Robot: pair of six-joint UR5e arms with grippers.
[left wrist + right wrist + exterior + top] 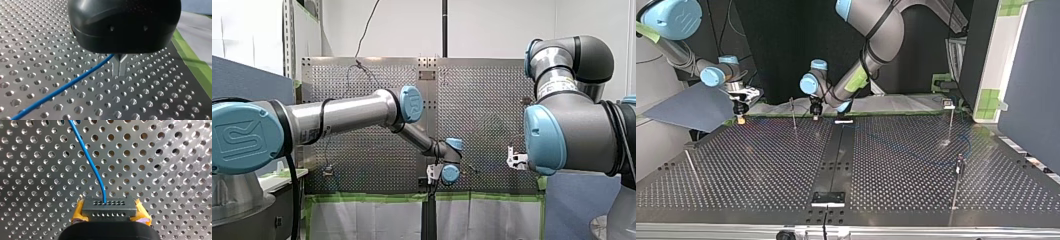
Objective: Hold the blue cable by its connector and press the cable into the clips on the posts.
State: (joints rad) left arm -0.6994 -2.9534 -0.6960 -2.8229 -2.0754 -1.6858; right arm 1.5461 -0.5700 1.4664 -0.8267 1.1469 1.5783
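In the right wrist view my right gripper (108,212) is shut with its yellow pads (79,211) on the grey connector (108,206). The blue cable (91,162) rises out of the connector and runs off over the perforated table. In the left wrist view the blue cable (62,87) runs up to my left gripper (119,73), whose metal fingers (122,65) are shut on it just above the table. In the top view my right gripper (740,118) is at the far left and my left gripper (815,114) is near the far middle.
Thin posts stand on the perforated table (761,170): one (793,112) beside my left gripper, one (951,117) at the far right and one (958,172) nearer on the right. Green tape (192,60) edges the table close to my left gripper.
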